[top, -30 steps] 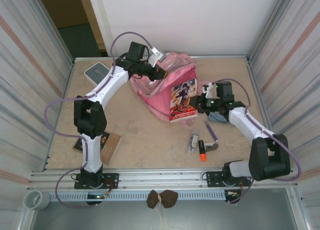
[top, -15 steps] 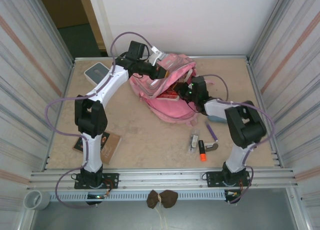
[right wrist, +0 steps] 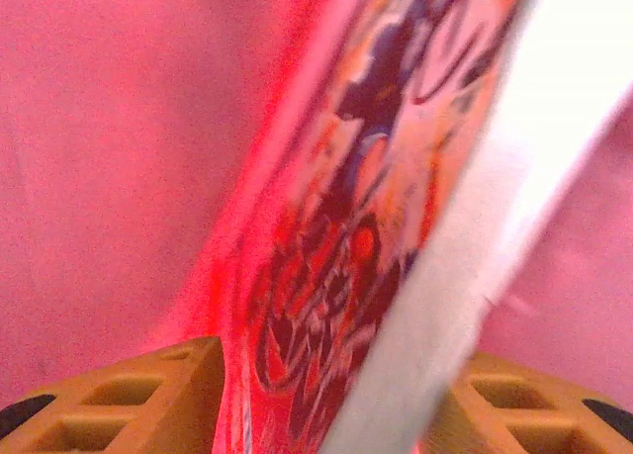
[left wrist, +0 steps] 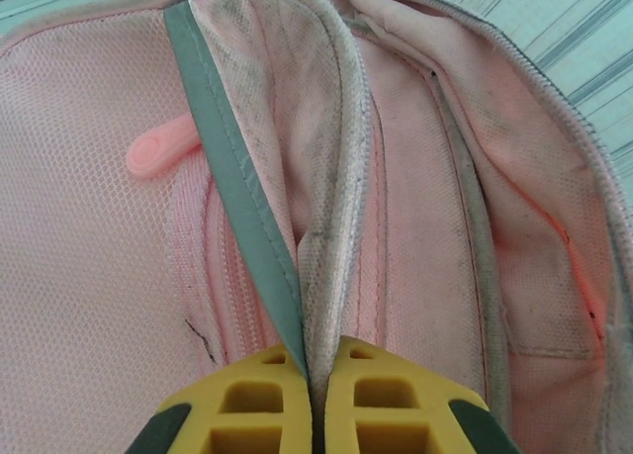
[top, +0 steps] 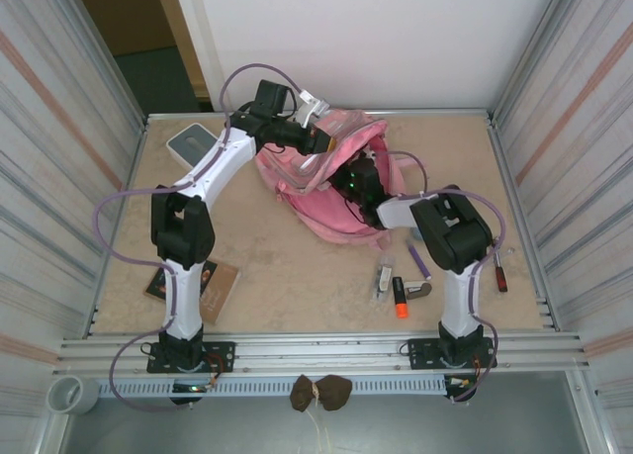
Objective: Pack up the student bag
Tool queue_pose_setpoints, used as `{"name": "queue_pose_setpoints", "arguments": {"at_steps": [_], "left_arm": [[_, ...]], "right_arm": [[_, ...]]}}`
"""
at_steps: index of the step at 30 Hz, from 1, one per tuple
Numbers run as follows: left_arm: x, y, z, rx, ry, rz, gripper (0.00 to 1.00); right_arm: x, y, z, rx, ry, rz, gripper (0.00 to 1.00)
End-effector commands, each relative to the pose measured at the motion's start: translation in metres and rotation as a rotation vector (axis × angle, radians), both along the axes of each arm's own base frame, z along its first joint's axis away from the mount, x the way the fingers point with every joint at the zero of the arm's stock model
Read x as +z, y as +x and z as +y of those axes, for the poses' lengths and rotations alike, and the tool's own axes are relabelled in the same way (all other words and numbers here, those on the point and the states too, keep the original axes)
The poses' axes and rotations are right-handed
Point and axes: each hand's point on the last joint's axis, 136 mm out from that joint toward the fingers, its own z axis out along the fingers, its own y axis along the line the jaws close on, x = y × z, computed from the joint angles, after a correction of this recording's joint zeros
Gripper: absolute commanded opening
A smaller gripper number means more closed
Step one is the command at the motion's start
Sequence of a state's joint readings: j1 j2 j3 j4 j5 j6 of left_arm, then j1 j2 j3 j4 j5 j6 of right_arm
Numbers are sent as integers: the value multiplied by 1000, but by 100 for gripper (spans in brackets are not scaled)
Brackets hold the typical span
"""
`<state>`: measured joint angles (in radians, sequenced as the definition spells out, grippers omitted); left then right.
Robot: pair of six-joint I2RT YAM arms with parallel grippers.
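Note:
The student bag, a large pink backpack, lies at the back middle of the table with its mouth held open. My left gripper is shut on the bag's upper rim; in the left wrist view its yellow fingers pinch the grey-green binding and zip edge, and the gripper sits over pink mesh lining. My right gripper reaches into the bag's opening. In the right wrist view that gripper is opening around a red comic book, with pink bag lining all around.
A grey-and-white box sits at the back left. A brown book lies front left. Right of the bag lie a purple pen, an orange marker, a small clear item and a red item.
My right arm has swung left and carried the comic book from the top of the bag down into its opening. The left gripper has kept its hold on the rim.

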<state>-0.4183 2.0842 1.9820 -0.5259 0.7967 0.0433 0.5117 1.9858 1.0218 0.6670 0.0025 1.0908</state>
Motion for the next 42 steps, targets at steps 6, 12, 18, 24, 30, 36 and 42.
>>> {"name": "queue_pose_setpoints", "arguments": {"at_steps": [6, 12, 18, 24, 30, 36, 42], "left_arm": [[20, 20, 4, 36, -61, -75, 0], [-36, 13, 6, 115, 54, -1, 25], [-50, 0, 52, 361, 211, 27, 62], [-91, -63, 167, 788, 322, 153, 68], [-141, -157, 274, 1145, 447, 240, 71], [-186, -194, 310, 1277, 390, 427, 74], [-213, -196, 307, 1254, 419, 507, 75]], "right_arm": [[67, -63, -57, 16, -246, -94, 51], [85, -113, -122, -93, -443, -103, 54], [110, -136, -133, -25, -562, -150, 61], [93, -150, -127, 63, -579, -118, 65], [75, -148, -118, 102, -560, -88, 67], [64, -138, -99, 169, -538, -59, 67], [56, -140, -97, 181, -541, -42, 67]]}}
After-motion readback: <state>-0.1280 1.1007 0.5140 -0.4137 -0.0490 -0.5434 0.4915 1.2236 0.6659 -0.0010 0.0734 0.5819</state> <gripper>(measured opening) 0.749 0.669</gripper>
